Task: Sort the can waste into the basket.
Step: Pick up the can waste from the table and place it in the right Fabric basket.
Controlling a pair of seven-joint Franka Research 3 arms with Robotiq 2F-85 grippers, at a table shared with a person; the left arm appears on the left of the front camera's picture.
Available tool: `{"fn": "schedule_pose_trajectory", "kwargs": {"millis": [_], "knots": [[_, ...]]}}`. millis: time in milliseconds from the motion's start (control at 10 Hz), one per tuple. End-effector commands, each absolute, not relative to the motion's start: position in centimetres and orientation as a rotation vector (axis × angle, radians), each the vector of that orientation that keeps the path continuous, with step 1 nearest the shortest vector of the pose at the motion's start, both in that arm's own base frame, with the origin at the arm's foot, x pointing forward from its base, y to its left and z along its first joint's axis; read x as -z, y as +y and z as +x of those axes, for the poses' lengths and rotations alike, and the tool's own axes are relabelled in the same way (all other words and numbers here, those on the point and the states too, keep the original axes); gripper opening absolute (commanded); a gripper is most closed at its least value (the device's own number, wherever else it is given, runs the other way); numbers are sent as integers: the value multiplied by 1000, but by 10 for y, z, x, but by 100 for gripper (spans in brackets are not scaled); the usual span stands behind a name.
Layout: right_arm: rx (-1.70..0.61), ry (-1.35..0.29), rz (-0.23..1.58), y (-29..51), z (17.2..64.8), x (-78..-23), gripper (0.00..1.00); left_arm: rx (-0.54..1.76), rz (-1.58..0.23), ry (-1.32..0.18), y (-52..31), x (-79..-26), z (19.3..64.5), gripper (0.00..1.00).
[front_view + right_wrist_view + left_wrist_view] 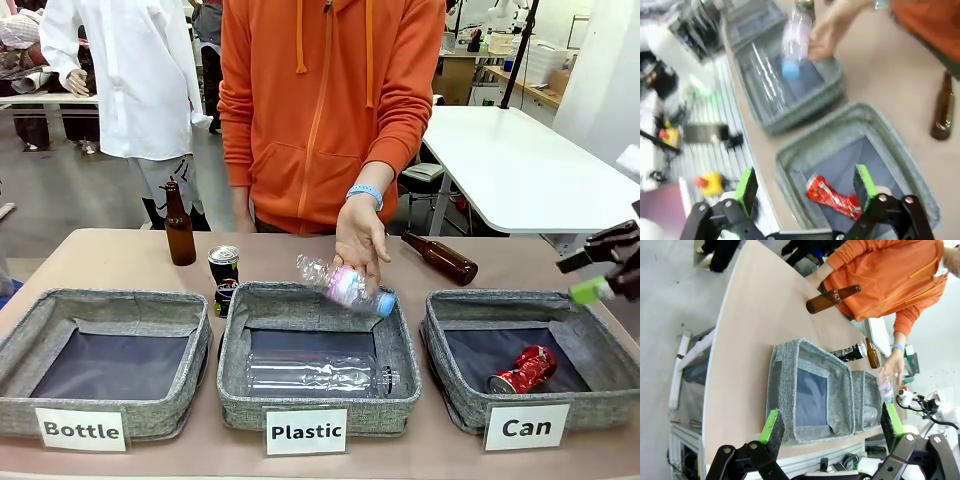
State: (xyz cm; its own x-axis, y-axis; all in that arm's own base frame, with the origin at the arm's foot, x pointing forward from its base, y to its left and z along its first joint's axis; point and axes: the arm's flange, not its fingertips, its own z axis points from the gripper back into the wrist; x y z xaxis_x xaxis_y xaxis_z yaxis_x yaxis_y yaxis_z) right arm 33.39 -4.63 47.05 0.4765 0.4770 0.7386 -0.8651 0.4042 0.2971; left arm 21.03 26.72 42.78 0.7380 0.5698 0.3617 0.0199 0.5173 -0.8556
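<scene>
The right claw (585, 275) hangs open and empty over the outer rim of the Can basket (440, 330), a grey woven-fabric box with a dark smooth lining. The red can (522, 370) lies in that basket, crushed and creased, below the claw and a little toward the table's middle. The blurred right wrist view puts the right claw (805, 187) directly above it: the red can (832, 197) sits between the two green pads, inside the Can basket (910, 165).

The black can (223, 268), tall and cylindrical with a silver top, stands on the table (110, 262), well apart from the right claw, behind the gap between the Bottle basket (30, 330) and the Plastic basket (400, 340).

The left wrist view shows the left claw (831, 422) spread wide and holding nothing. The Bottle basket (782, 390) lies just beyond its pads, and the black can (849, 353) lies past that basket's far wall.

A person's hand (360, 240) holds a clear ribbed bottle (345, 285) with a blue cap over the Plastic basket, where another clear bottle (315, 375) lies flat. The front view also shows the white labels on the baskets' fronts. Two brown glass bottles are on the table, one upright (179, 225), one lying (440, 258) beyond the Can basket.
</scene>
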Motion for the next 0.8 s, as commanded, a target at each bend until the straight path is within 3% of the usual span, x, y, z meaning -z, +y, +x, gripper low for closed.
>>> {"fn": "schedule_pose_trajectory", "kwargs": {"millis": [0,100,400,500,700], "knots": [[-320,-815,1226,-69,359,-482,100,-347,-995,-708,267,-428,212,100],[-146,-778,1356,-90,374,-478,100,-347,-995,-708,267,-428,212,100],[22,-751,1403,-119,406,-458,100,-347,-995,-708,267,-428,212,100],[-416,-678,1218,-109,376,-466,100,-347,-995,-708,267,-428,212,100],[-416,-678,1218,-109,376,-466,100,-347,-995,-708,267,-428,212,100]]}}
